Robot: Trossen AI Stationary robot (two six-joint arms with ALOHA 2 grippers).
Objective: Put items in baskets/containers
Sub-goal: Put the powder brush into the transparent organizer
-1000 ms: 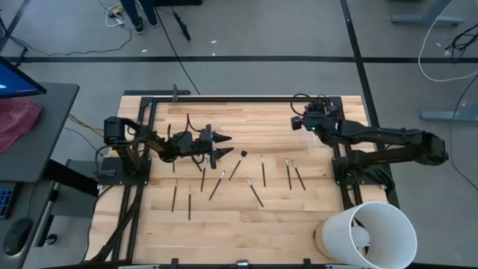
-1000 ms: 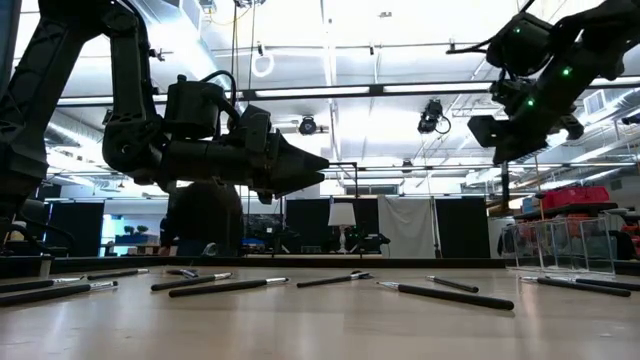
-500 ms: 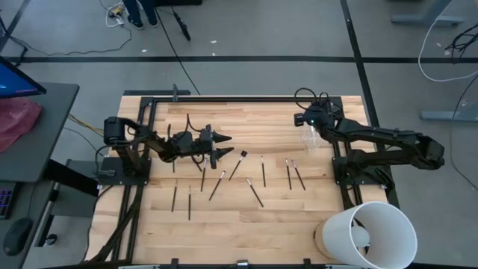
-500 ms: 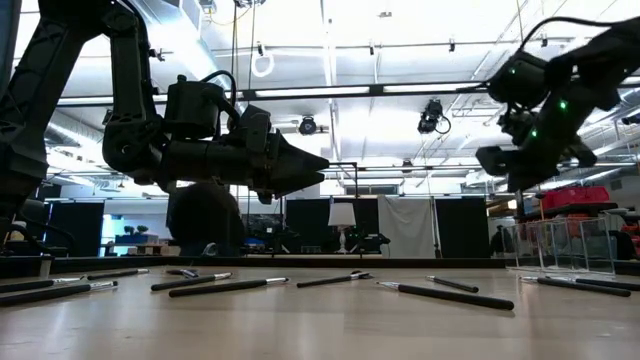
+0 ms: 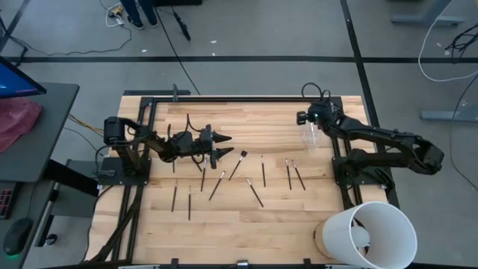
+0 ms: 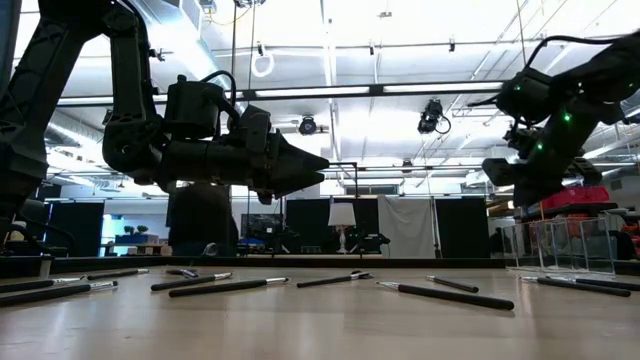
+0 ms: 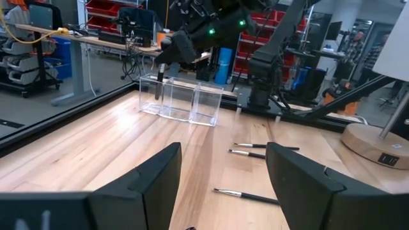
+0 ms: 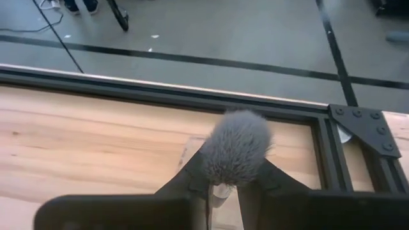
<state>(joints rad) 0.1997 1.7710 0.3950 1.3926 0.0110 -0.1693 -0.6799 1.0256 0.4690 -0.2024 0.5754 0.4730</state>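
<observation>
Several slender dark makeup brushes (image 5: 263, 170) lie flat on the wooden table, between the arms. A clear, see-through container (image 5: 310, 137) stands at the far right, also seen as the clear container (image 7: 181, 102). My right gripper (image 5: 308, 119) hovers just above it, shut on a brush with a fluffy grey head (image 8: 236, 150). My left gripper (image 5: 222, 147) hangs level and open above the brushes at the table's left middle, with nothing between its fingers (image 7: 163, 176). My right gripper pinches the fluffy brush between its two fingers just below the head, at the ferrule (image 8: 220, 190). The head stands up past the fingertips. The fingers slant downward. The brush is lifted clear, its dark handle (image 7: 160, 69) hanging toward the container.
A large white lamp stands at the near right corner. A black frame (image 5: 246, 98) runs along the table's far edge and both sides. Bare wood lies along the near edge. Shelves and desks fill the room beyond.
My right gripper has sunk toward the clear container and drifted toward the table's right edge, rolling a little, with the fluffy brush still between its fingers.
</observation>
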